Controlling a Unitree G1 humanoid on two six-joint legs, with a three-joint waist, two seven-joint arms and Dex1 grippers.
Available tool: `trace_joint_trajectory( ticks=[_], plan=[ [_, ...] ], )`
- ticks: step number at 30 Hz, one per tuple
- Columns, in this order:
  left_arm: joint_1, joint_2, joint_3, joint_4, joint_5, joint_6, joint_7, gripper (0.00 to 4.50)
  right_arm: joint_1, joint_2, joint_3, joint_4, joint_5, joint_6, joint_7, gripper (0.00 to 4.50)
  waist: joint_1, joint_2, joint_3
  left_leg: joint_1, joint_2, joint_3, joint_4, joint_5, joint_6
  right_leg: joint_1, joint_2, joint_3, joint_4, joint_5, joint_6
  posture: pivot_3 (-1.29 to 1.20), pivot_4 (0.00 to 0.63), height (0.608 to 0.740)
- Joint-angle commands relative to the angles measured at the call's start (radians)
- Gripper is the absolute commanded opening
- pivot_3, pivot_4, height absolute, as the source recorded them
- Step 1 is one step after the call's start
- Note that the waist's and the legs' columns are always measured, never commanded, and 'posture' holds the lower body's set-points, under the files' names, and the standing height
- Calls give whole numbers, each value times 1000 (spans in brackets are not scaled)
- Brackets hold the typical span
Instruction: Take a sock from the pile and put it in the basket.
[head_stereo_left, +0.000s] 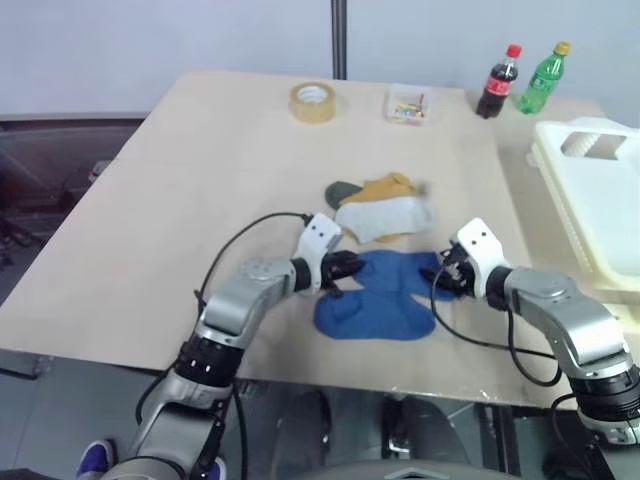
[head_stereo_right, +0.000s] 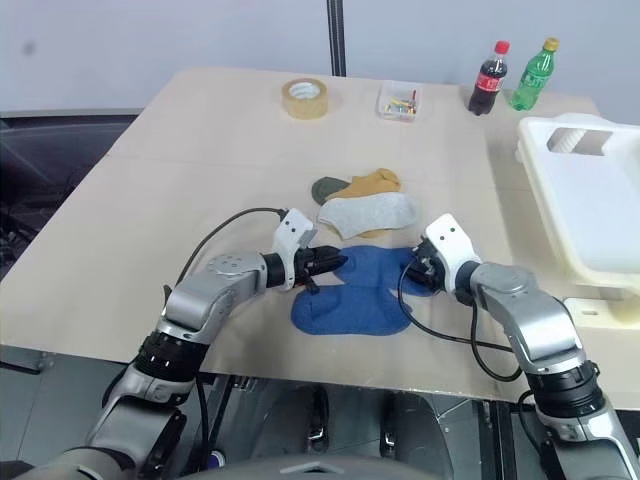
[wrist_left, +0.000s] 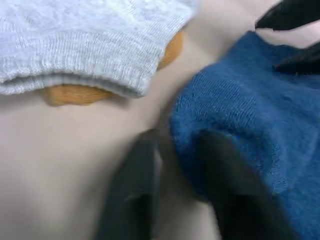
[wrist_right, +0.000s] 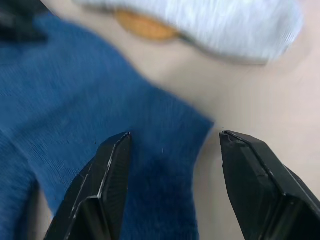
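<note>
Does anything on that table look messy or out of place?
Nothing spilled or damaged. The socks lie in a loose overlapping heap mid-table, the blue one spread flat nearest the robot. The bottles stand upright at the far edge.

The pale wooden bench (head_stereo_left: 180, 180) carries blue socks (head_stereo_left: 378, 295) lying between the two sets of fingers. Beyond them lie grey, mustard and dark green socks (head_stereo_left: 385, 207), then a tape roll (head_stereo_left: 312, 102), a small clear box (head_stereo_left: 408, 105) and two bottles (head_stereo_left: 520, 78).
</note>
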Motion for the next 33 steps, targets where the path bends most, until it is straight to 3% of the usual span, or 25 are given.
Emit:
trace_joint_trajectory(
  ticks=[1, 4, 9, 13, 17, 22, 33],
  plan=[
    [14, -20, 22, -13, -15, -36, -14, 0, -5, 0, -2, 27, -18, -44, -1, 1192, 0, 0, 0, 0, 0, 0, 0, 0, 0, 0, 0, 0, 0, 0, 0, 0, 150, 740],
    [39, -18, 66, -48, -45, -71, -40, 0, -1, -1, -37, 10, 14, -60, 15, 18, 0, 0, 0, 0, 0, 0, 1, 0, 0, 0, 0, 0, 0, 0, 0, 0, 150, 740],
    [97, -4, 179, -192, -182, -48, -87, 0, -14, -18, -119, -97, 123, -29, 76, 18, -1, 0, 1, -1, 0, -1, 1, 0, 0, 0, 0, 1, 0, 0, 0, 0, 150, 740],
    [171, 89, 250, -328, -288, 43, -124, 0, 2, -64, -149, -244, 225, 77, 108, 18, -2, 0, 1, -1, 1, -1, 0, 0, 0, 0, 0, 1, 0, 0, 0, 0, 150, 740],
    [279, 208, 304, -435, -370, 120, -162, 0, 60, -114, -92, -334, 234, 99, 111, 18, 0, 0, 1, -1, 1, -2, -1, 0, 0, 0, 0, 1, -1, 0, 0, 0, 150, 740],
    [339, 277, 302, -434, -359, 120, -157, 0, 102, -122, -33, -361, 223, 93, 83, 18, 1, 0, 1, -1, 0, -2, 0, 0, 0, 0, -2, 0, -1, 0, 0, 0, 150, 740],
    [364, 323, 255, -389, -308, 82, -175, 0, 118, -119, 62, -380, 171, 86, 16, 18, 0, 0, 1, -1, 0, -2, -1, 0, 0, -1, -2, 0, -2, -1, -1, 0, 150, 740]
  ],
)
